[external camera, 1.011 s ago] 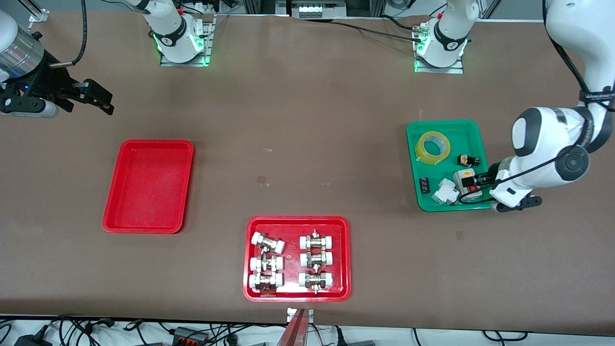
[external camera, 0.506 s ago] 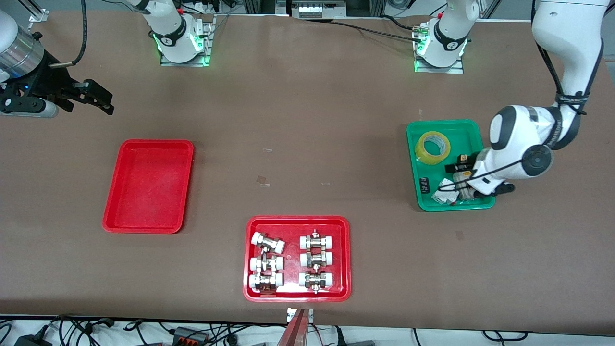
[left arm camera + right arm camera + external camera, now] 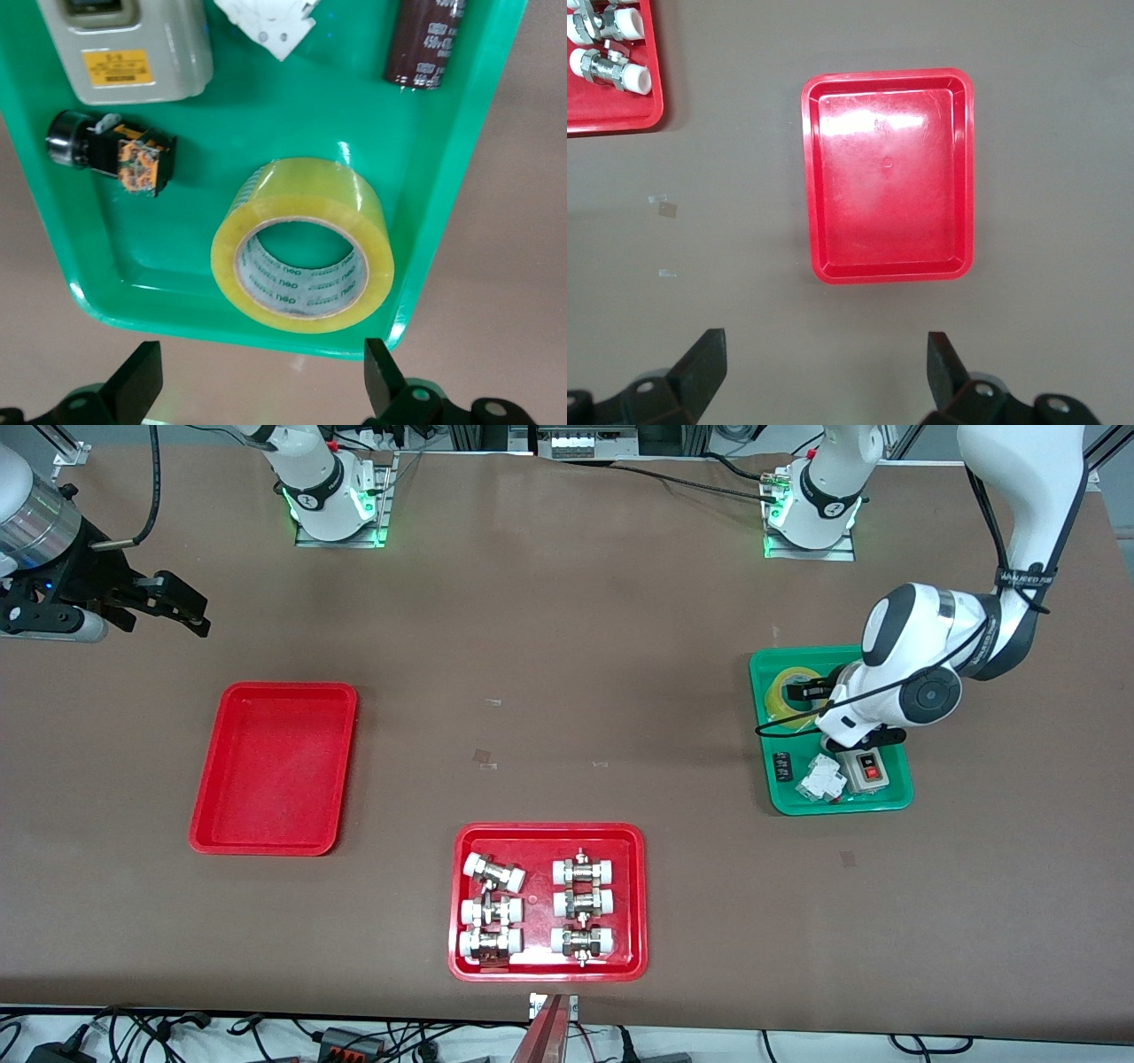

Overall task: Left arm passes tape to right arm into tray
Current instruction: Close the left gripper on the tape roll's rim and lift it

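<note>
Two arms: one over the green tray (image 3: 833,802), one waiting at the right arm's end of the bench (image 3: 567,646).
Left claw (image 3: 261,390): spread wide above the tape (image 3: 303,257), not touching it.
Tape: flat in the green tray.
Right claw (image 3: 824,376): spread, holding nothing, over bare bench near the red tray (image 3: 888,270).

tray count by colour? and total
Red trays: 2, the plain tray and the fittings tray
Green trays: 1, the green tray, holding the tape
Total: 3
</note>
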